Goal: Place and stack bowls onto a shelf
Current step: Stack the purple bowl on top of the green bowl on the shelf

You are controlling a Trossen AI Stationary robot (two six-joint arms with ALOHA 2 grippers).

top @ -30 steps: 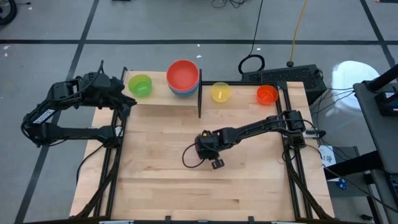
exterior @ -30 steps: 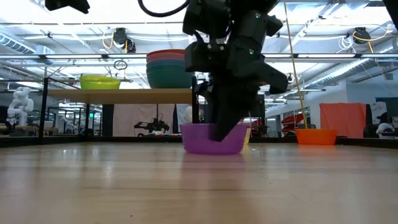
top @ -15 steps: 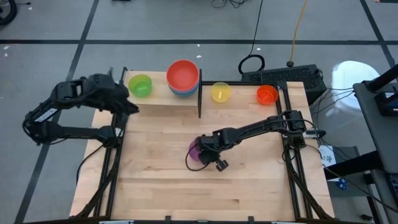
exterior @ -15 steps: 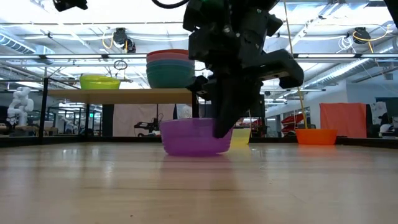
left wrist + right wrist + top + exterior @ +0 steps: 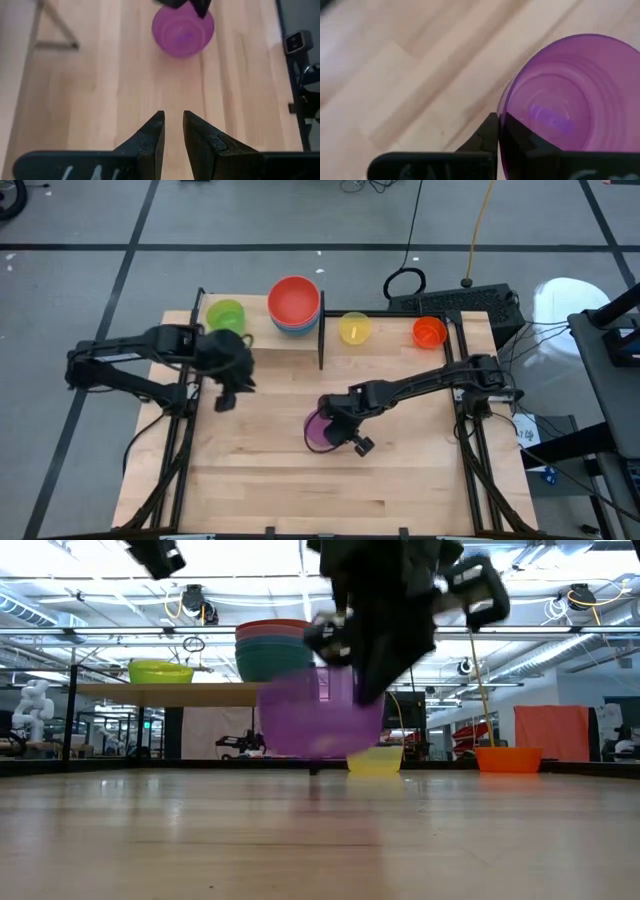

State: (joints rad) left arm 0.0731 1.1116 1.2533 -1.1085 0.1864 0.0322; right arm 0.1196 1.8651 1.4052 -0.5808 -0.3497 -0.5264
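The purple bowl (image 5: 319, 431) hangs tilted a little above the table's middle, with my right gripper (image 5: 337, 420) shut on it. In the low view the purple bowl (image 5: 318, 716) is off the wood. My left gripper (image 5: 223, 399) hovers over the table's left part, near the shelf (image 5: 252, 345). Its fingers are open by a narrow gap (image 5: 173, 125) and hold nothing. A green bowl (image 5: 226, 317) and a stack of bowls with a red one on top (image 5: 294, 302) stand on the shelf. My right gripper pinches the purple bowl's rim (image 5: 501, 111), one finger inside the bowl and one outside. The fingers slant down from the table's right. The bowl is lifted clear of the table and tilted, hanging beside and below the fingers.
The shelf's black upright bar (image 5: 321, 338) stands at its right end. To the right of it, a yellow bowl (image 5: 354, 328) and an orange bowl (image 5: 428, 332) sit on the table near the far edge. Bare wood lies toward the near edge.
My right gripper has risen and rolled, and the purple bowl has come off the table and tipped. My left gripper has swung from the far left corner toward the table's middle, coming down and turning as it went.
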